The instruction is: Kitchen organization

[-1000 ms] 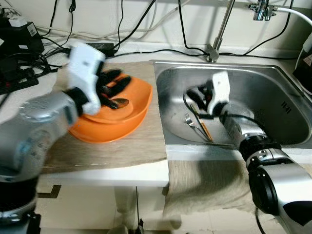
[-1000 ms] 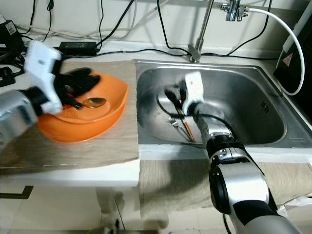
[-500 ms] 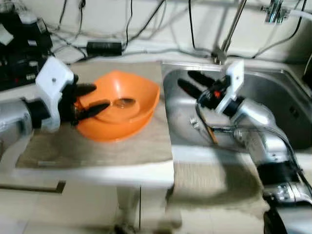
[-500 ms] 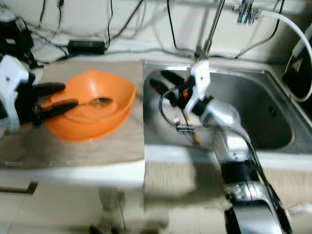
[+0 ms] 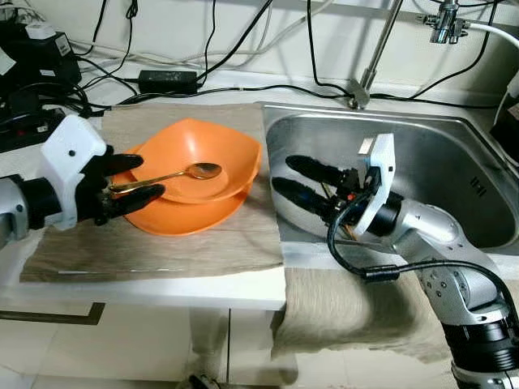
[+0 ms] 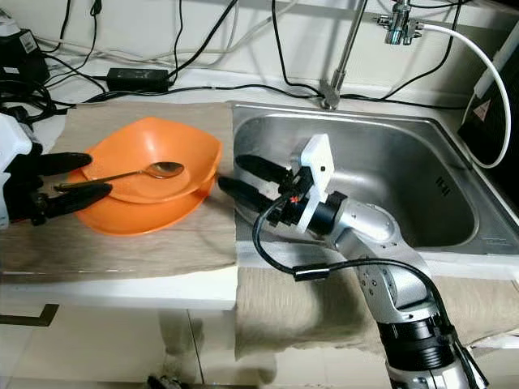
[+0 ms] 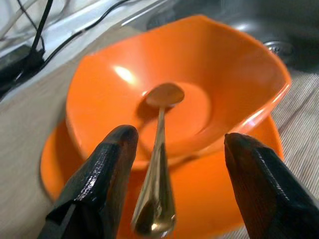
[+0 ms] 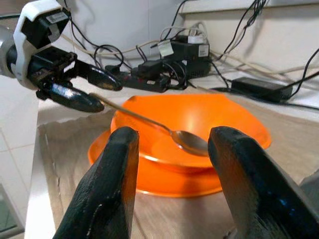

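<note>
An orange bowl (image 5: 203,146) rests on an orange plate (image 5: 174,217) on the counter left of the sink (image 5: 454,154). A gold spoon (image 5: 188,173) lies in the bowl, its handle sticking out over the bowl's left rim. My left gripper (image 5: 146,177) sits at the plate's left side, open, with the handle's end (image 7: 154,214) between its fingers (image 7: 107,159) but untouched. My right gripper (image 5: 284,172) hovers over the sink's left part, pointing at the bowl (image 8: 219,117), open and empty.
A beige cloth (image 5: 203,243) covers the counter, and another hangs over the front edge (image 5: 349,308). The tap (image 5: 377,53) stands behind the sink. Cables, a black adapter (image 5: 166,79) and power strips (image 5: 32,73) crowd the back left.
The left gripper has drawn back from over the bowl to its left edge, leaving the spoon lying in the bowl. The right gripper has risen from the sink bottom and swung left.
</note>
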Motion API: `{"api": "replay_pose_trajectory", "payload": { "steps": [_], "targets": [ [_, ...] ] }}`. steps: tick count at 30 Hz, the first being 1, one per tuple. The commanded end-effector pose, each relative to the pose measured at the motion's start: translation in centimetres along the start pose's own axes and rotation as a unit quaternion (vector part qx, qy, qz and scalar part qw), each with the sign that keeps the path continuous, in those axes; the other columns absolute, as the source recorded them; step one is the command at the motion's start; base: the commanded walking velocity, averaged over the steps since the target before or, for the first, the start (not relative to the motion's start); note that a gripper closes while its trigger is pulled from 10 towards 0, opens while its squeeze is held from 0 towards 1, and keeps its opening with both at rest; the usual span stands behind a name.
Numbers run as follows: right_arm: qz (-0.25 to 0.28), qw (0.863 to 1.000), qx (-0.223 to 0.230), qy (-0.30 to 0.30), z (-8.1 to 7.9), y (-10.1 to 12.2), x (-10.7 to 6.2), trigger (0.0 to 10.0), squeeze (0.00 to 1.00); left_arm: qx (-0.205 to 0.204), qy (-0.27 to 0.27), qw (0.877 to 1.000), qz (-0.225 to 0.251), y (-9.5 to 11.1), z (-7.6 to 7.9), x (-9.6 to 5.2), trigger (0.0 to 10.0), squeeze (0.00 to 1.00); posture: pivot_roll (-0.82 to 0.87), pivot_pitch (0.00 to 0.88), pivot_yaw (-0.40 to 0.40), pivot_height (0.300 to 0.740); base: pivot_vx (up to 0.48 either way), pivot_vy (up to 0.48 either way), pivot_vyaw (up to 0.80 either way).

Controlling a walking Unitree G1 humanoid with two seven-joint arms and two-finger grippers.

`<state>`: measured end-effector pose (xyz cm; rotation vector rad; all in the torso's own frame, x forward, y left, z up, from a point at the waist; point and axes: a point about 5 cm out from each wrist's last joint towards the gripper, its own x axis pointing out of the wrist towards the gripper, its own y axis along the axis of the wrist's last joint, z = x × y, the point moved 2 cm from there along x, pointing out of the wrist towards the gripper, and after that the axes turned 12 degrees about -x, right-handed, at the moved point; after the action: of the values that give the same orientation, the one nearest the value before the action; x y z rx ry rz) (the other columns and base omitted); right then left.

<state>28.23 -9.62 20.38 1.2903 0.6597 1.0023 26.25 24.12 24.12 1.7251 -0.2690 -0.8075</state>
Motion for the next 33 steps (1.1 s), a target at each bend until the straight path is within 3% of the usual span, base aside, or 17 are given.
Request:
{"api": "replay_pose_trajectory", "payload": {
  "steps": [1,8,29,30,32,33],
  "targets": [
    [-0.005,1.0,-0.003,-0.003,0.1,0.4,-0.3,10.0,0.0,-0.003,0.002,1.0,0.009,0.3,-0.3,-0.6,10.0,0.0,0.03,0.0,-0.069,0.74,0.0,0.0,0.0],
    [-0.013,1.0,0.005,0.003,-0.3,0.3,-0.4,10.0,0.0,-0.028,0.012,1.0,-0.002,-0.9,-1.0,-1.2,10.0,0.0,0.03,0.0,-0.076,0.74,0.0,0.0,0.0],
    [-0.018,1.0,0.008,0.011,-0.6,0.3,-0.3,10.0,0.0,-0.049,0.01,0.999,0.003,-1.6,-1.0,-0.4,10.0,0.0,0.02,0.0,-0.065,0.74,0.0,0.0,0.0],
    [-0.018,1.0,0.009,0.013,-0.7,0.3,-0.3,10.0,0.0,-0.052,0.01,0.999,0.003,-1.6,-1.0,-0.4,8.8,0.0,0.02,0.0,-0.065,0.74,0.0,0.0,0.0],
    [-0.018,1.0,0.009,0.014,-0.7,0.3,-0.3,10.0,0.0,-0.054,0.01,0.998,0.003,-1.6,-1.0,-0.4,8.8,0.0,0.02,0.0,-0.065,0.74,0.0,0.0,0.0],
    [-0.019,1.0,0.01,0.019,-0.9,0.3,-0.4,10.0,0.0,-0.055,0.01,0.998,0.003,-1.7,-1.1,-0.3,4.4,0.0,0.02,0.0,-0.065,0.74,0.0,0.0,0.0]
  ]
}}
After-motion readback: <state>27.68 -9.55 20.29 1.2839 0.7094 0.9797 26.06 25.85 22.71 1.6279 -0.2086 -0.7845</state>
